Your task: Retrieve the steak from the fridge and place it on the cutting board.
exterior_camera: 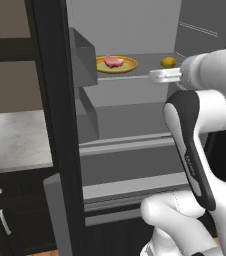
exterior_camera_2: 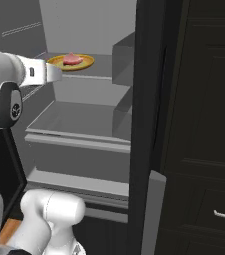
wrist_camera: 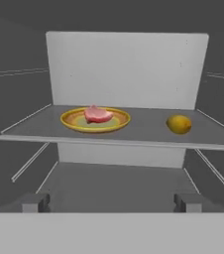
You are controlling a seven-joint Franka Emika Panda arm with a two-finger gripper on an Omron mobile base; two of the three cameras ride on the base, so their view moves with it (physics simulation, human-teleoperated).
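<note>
Fridge open, grey inside, with the steak lying flat on a yellow plate on the upper shelf, toward the left part of that shelf as seen from the hand view. Small lemon on the same shelf, well apart to the right of the plate. Gripper spread wide, jaws far apart, grasping nothing; finger tips low in the hand view, pointing straight into the fridge. From the left base view, hand at about shelf height, in front of the shelf edge and nearer to the lemon than to the steak. So the key relation: steak ahead of the gripper, deeper in the fridge, and off to the left of the line between the fingers, a little above them. Probably needed next: a shift to the left and forward, then a descent over the meat. Long axis of the steak roughly across the shelf, left to right, so likely easier to close the jaws across its short side, front to back. Plate rim close around the meat, a possible obstacle for the fingers. Cutting board not judged from these views.
</note>
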